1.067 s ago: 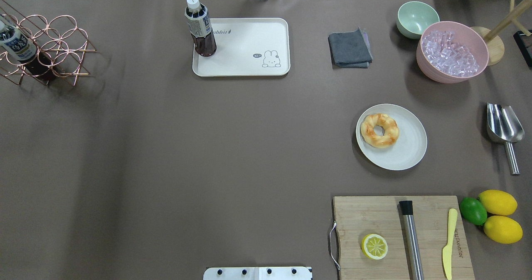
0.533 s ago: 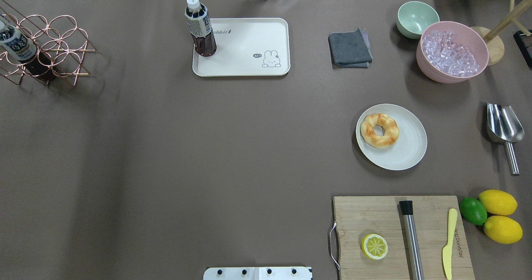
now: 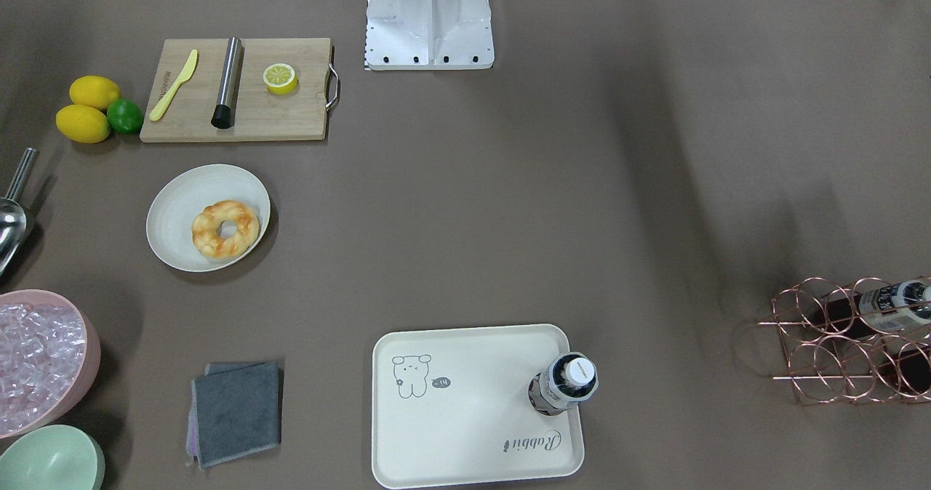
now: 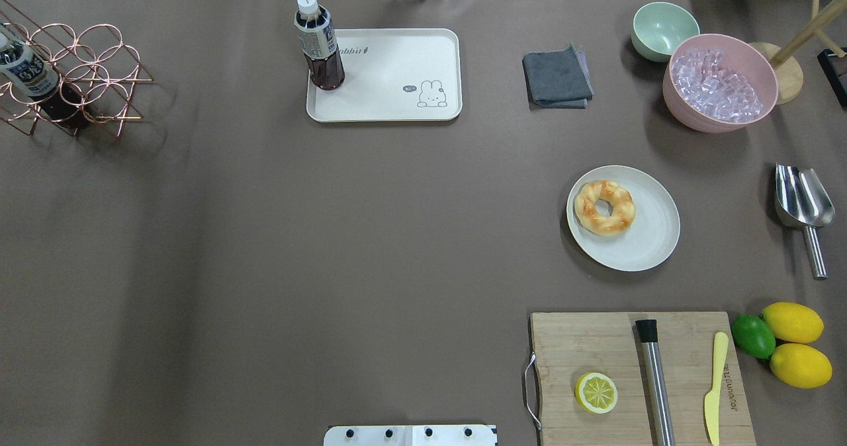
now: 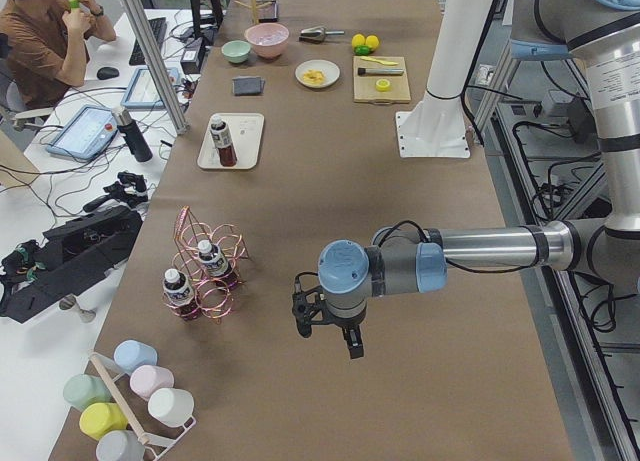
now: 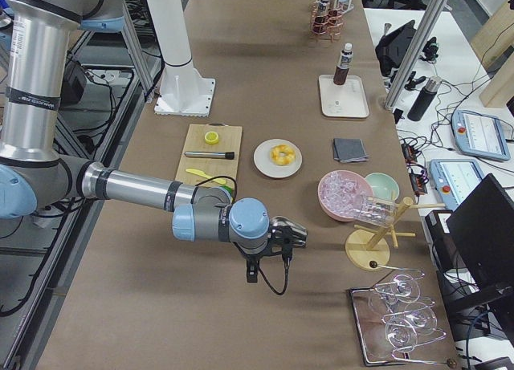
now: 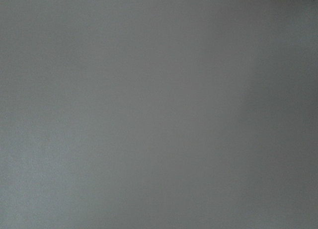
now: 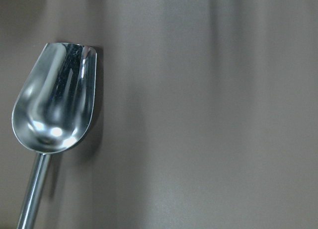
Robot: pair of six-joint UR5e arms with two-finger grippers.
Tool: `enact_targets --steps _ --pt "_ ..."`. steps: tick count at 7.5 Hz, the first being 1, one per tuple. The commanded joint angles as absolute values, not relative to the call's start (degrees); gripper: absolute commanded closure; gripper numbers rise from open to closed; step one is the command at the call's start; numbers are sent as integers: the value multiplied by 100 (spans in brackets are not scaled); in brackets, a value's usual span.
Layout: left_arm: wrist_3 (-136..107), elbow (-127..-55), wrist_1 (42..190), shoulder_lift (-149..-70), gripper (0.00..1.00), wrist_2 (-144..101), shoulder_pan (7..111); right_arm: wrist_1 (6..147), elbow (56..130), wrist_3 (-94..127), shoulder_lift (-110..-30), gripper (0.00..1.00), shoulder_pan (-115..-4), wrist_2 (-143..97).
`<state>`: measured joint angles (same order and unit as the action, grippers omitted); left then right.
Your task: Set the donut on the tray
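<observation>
the donut (image 4: 604,208) lies on a round plate (image 4: 652,241) toward the worktop's edge on the robot's right. the tray (image 4: 397,102) sits at the far edge (a bottle (image 4: 319,49) stands on it). left gripper (image 5: 325,326), right gripper (image 6: 293,235): jaws' state cannot be told.

I see the donut (image 4: 604,208) on the round plate (image 4: 652,241), toward its nine o'clock side. The tray (image 4: 390,69) sits well apart at ten o'clock, a bottle (image 4: 319,49) upright on it.

Overhead and front-facing views down from opposite sides, the tray (image 4: 390,69) in both; end views lengthwise; wrist views close
</observation>
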<state>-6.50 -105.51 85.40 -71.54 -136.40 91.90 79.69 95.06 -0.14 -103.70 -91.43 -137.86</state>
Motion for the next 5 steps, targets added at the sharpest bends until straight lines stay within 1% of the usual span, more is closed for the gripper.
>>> enact_targets --steps 1,5 --pt "-642 -10547 8543 -7128 2 -13632 9202 8024 9623 26 -10424 0 -9228 -13904" --pt "-642 -10529 8543 -7084 2 -13632 9211 8060 9685 53 -10433 0 -9281 -14114"
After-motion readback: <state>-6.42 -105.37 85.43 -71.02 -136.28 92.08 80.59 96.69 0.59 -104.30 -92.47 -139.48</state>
